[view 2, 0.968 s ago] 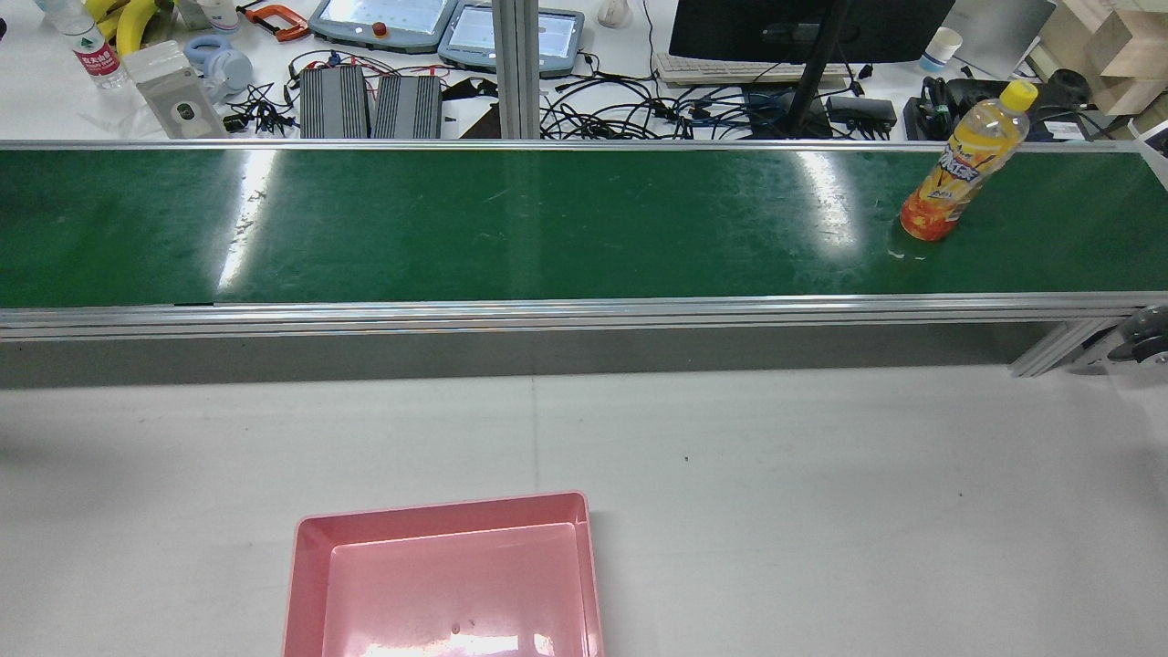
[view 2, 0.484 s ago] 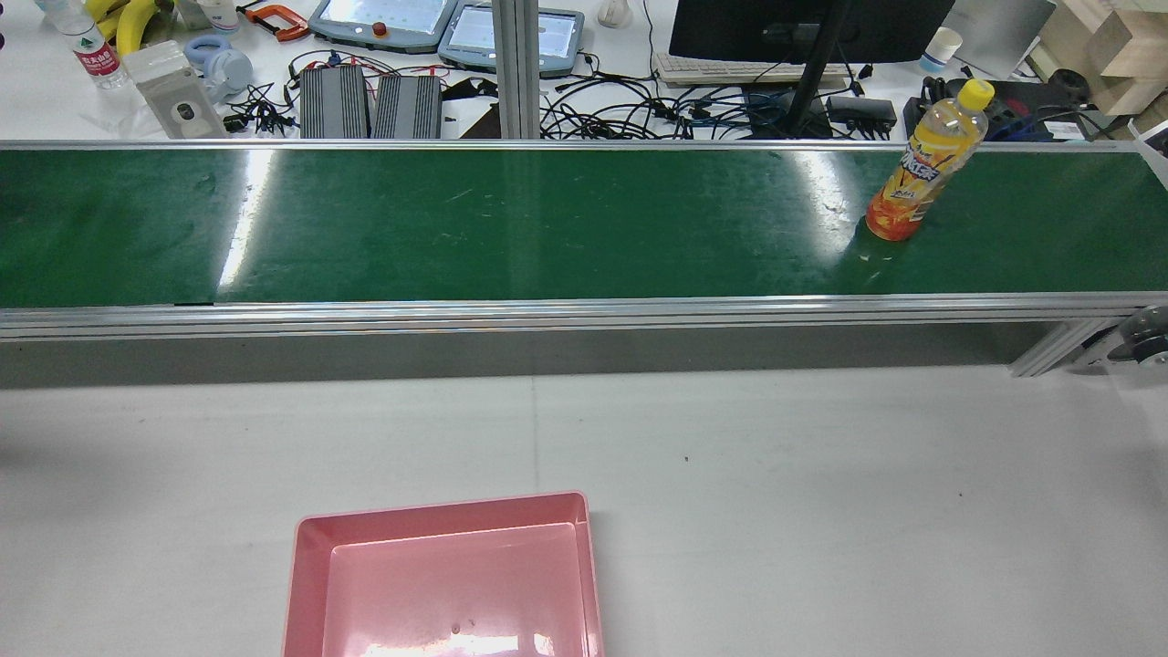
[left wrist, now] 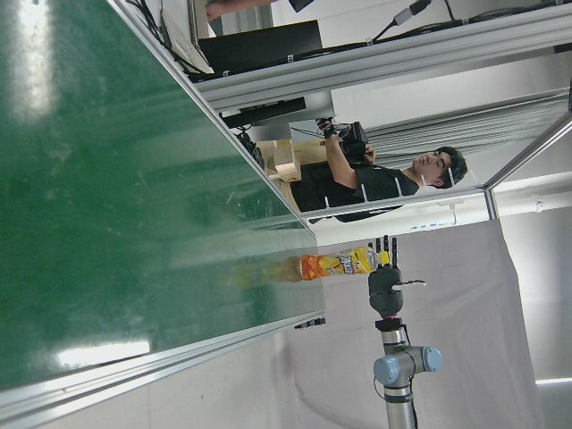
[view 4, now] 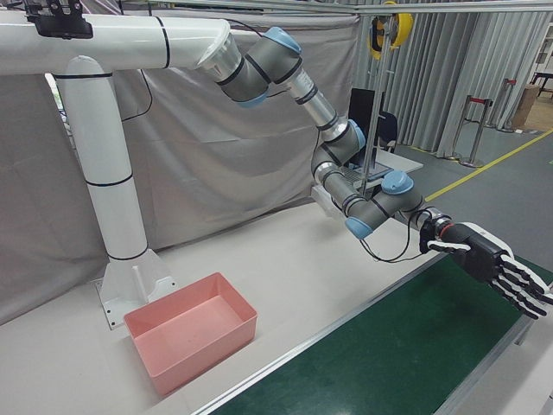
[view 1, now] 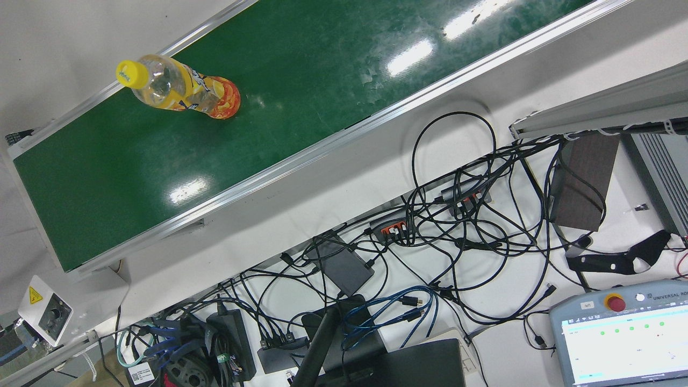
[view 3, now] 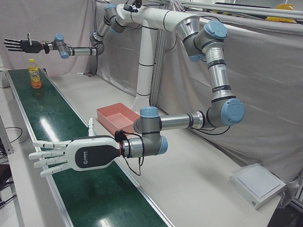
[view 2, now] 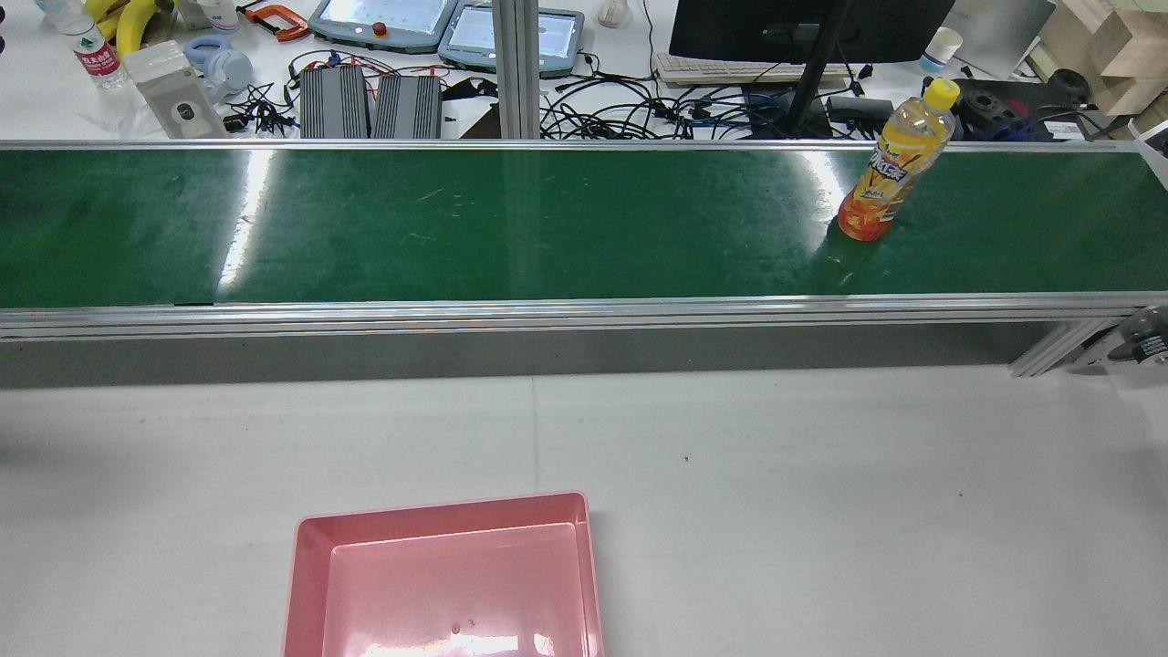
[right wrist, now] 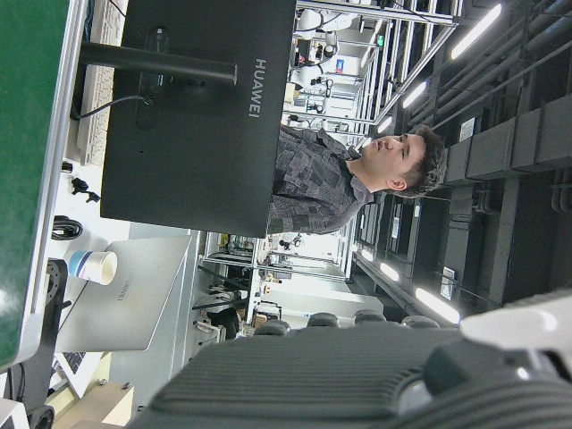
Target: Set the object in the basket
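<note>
An orange drink bottle (view 2: 890, 169) with a yellow cap stands upright on the green conveyor belt (view 2: 547, 224), toward its right end; it also shows from above as the bottle (view 1: 183, 94). The pink basket (view 2: 294, 584) sits on the white table near the front edge, with nothing in it. My right hand (view 3: 21, 45), black, hovers open above and beyond the bottle (view 3: 34, 75), fingers spread, not touching it. My left hand (view 3: 71, 156), white, is held open over the belt's other end, far from the bottle (left wrist: 335, 265). The right hand (view 4: 484, 259) holds nothing.
Beyond the belt a desk carries tangled cables (view 1: 430, 236), a monitor (view 2: 803, 27), teach pendants (view 2: 383, 18) and a water bottle (view 2: 91, 50). The white table (view 2: 821, 511) lies between belt and basket (view 3: 106, 116). A person (left wrist: 375, 183) stands past the belt's far side.
The bottle has travelled leftward along the belt in the rear view, staying upright. The basket has not moved.
</note>
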`<action>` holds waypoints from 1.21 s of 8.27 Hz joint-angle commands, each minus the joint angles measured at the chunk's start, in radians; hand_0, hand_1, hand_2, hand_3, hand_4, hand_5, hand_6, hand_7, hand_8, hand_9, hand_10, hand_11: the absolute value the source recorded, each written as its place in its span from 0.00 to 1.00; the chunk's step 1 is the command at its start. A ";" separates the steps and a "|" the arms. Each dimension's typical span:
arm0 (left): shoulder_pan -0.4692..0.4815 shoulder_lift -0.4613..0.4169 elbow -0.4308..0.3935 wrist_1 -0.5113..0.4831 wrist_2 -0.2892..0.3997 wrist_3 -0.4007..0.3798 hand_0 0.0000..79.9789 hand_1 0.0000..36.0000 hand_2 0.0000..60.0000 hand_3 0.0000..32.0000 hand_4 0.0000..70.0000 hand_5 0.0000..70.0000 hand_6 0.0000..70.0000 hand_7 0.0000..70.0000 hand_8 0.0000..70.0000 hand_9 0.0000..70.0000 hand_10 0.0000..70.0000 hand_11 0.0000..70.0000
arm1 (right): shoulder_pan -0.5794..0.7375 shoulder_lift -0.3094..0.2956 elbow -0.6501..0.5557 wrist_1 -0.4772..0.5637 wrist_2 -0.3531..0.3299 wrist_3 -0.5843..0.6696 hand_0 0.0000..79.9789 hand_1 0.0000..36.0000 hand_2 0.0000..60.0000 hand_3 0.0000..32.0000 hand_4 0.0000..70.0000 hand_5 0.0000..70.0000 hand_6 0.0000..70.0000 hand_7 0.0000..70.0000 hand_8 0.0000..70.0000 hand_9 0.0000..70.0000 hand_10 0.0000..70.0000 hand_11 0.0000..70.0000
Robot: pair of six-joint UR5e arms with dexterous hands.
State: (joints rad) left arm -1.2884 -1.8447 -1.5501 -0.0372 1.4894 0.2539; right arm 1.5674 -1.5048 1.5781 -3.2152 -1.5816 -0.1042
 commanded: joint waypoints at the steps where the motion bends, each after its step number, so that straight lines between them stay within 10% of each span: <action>1: 0.000 -0.004 0.014 -0.010 -0.001 0.004 0.62 0.06 0.00 0.16 0.01 0.20 0.00 0.00 0.06 0.01 0.00 0.00 | 0.000 0.000 0.000 0.000 0.000 0.000 0.00 0.00 0.00 0.00 0.00 0.00 0.00 0.00 0.00 0.00 0.00 0.00; 10: -0.002 0.001 0.039 -0.052 -0.001 0.005 0.61 0.06 0.00 0.24 0.00 0.18 0.00 0.00 0.06 0.01 0.00 0.00 | 0.000 0.000 0.000 0.000 0.000 0.001 0.00 0.00 0.00 0.00 0.00 0.00 0.00 0.00 0.00 0.00 0.00 0.00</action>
State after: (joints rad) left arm -1.2900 -1.8429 -1.5109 -0.0889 1.4880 0.2592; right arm 1.5677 -1.5048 1.5785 -3.2152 -1.5821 -0.1040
